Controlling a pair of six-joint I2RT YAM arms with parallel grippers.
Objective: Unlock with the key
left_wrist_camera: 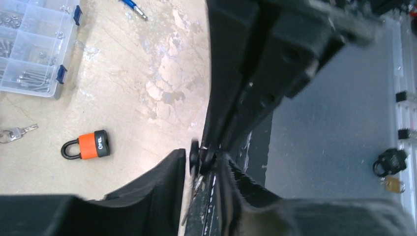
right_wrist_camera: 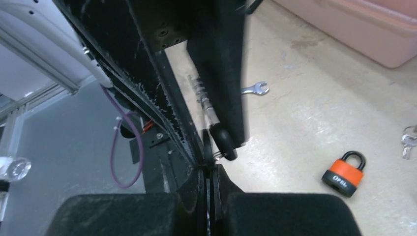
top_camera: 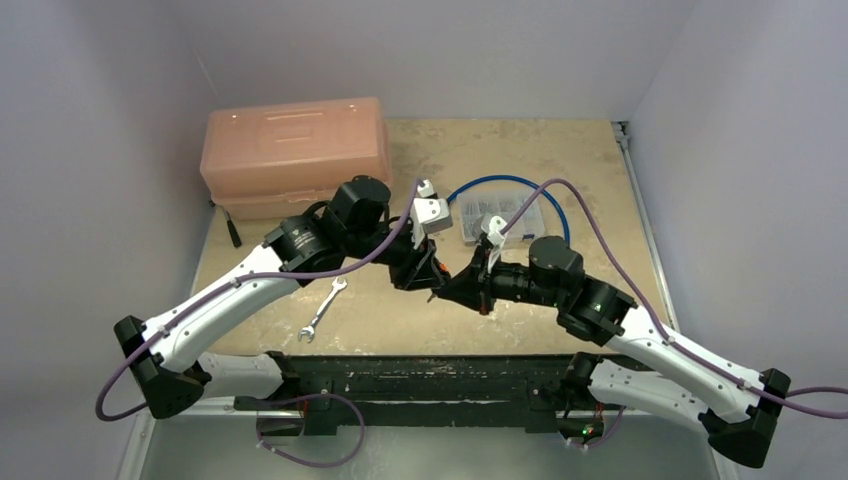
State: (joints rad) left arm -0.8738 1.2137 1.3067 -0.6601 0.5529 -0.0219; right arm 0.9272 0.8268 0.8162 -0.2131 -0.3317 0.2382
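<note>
Both grippers meet over the middle of the table, left gripper (top_camera: 430, 280) against right gripper (top_camera: 455, 285). A bunch of black-headed keys (right_wrist_camera: 222, 142) hangs between them, its silver blade (right_wrist_camera: 206, 101) running up between the left arm's fingers. My right gripper (right_wrist_camera: 210, 167) is shut on one thin black key head. In the left wrist view the key heads (left_wrist_camera: 196, 156) sit between the fingers of my left gripper (left_wrist_camera: 204, 160), with a slim gap on one side. The orange padlock (right_wrist_camera: 344, 172) lies flat on the table (right_wrist_camera: 305, 113), apart from both grippers, and shows again as the padlock (left_wrist_camera: 88, 146).
A second set of keys (left_wrist_camera: 17, 132) lies behind the padlock. A clear parts organizer (left_wrist_camera: 29, 44) and a blue cable (top_camera: 510, 182) sit behind. A wrench (top_camera: 322, 308) lies near the front edge and a pink toolbox (top_camera: 295, 150) at the back left. Two more padlocks (left_wrist_camera: 391, 162) rest below the table.
</note>
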